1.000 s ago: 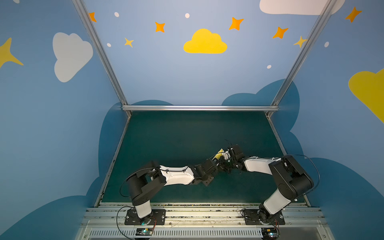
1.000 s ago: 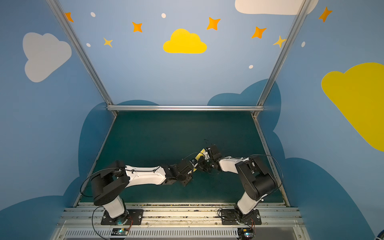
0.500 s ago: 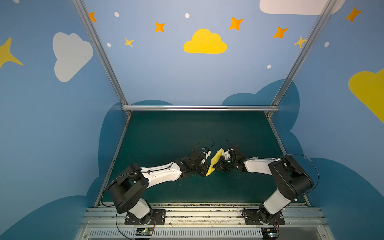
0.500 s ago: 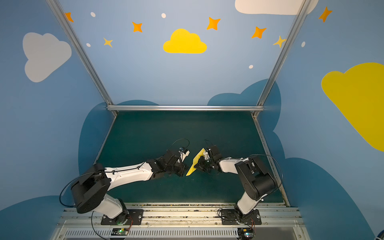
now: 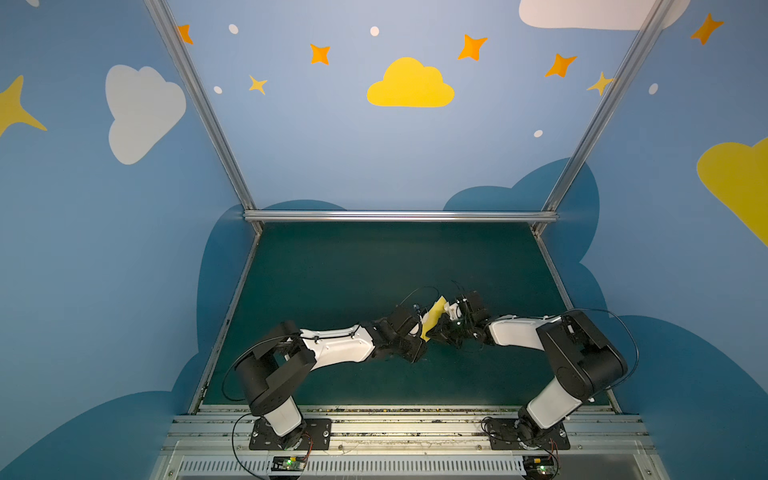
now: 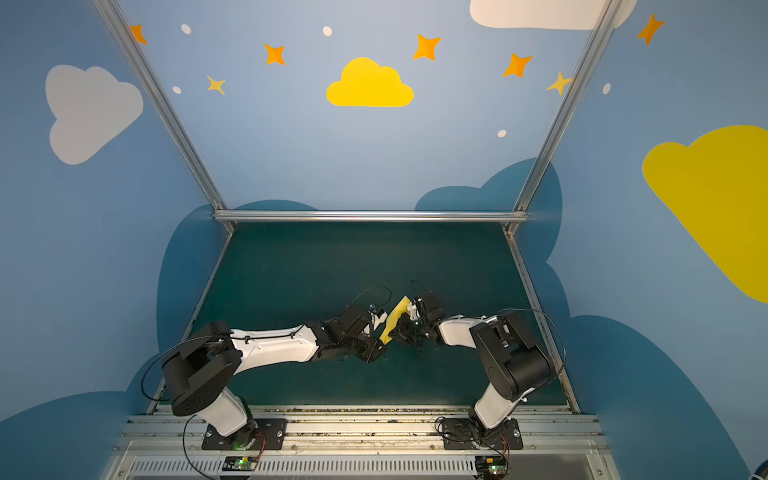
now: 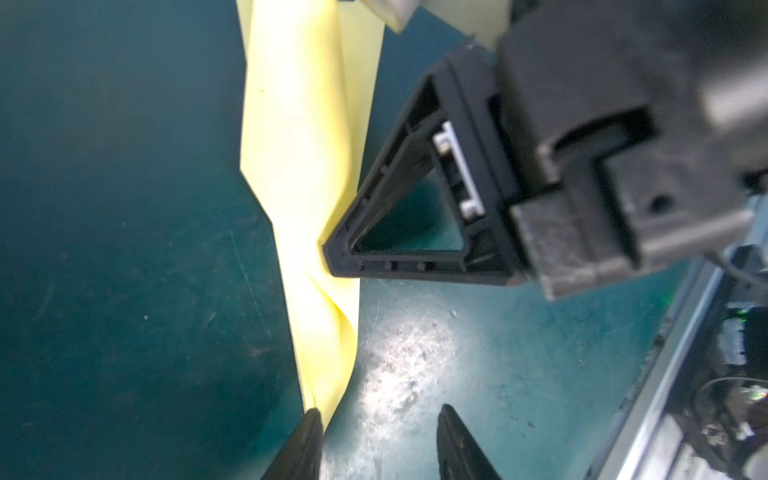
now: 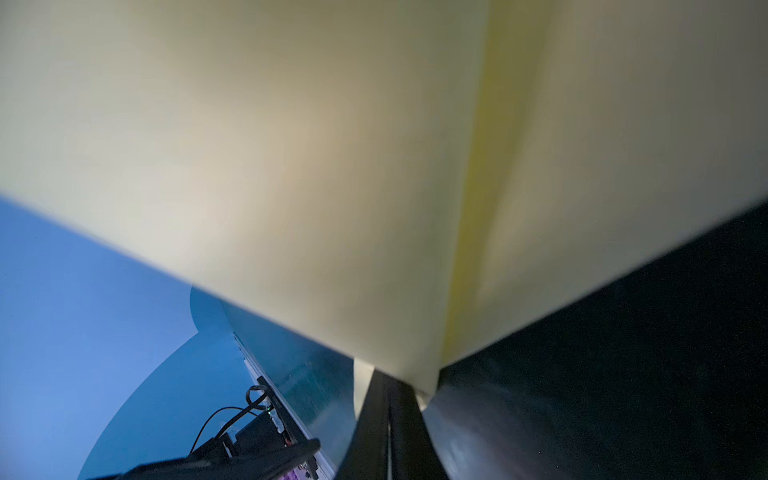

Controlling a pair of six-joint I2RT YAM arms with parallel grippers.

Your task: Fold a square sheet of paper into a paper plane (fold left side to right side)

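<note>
Green mat (image 5: pixel 332 270): one paper plane (image 7: pixel 299 166) clamped in right end effector (image 7: pixel 328 253); left end effector (image 7: pixel 378 428) parted

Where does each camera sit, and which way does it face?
Top views: high above the near edge, looking down toward the back wall; the left arm and right arm show whole, meeting at the folded paper.
Left wrist: looking past the open left gripper at the green mat, the paper and the right gripper pinching it.
Right wrist: looks along its shut fingers; the paper fills most of the view.
Shared: every view shows the paper.
</note>
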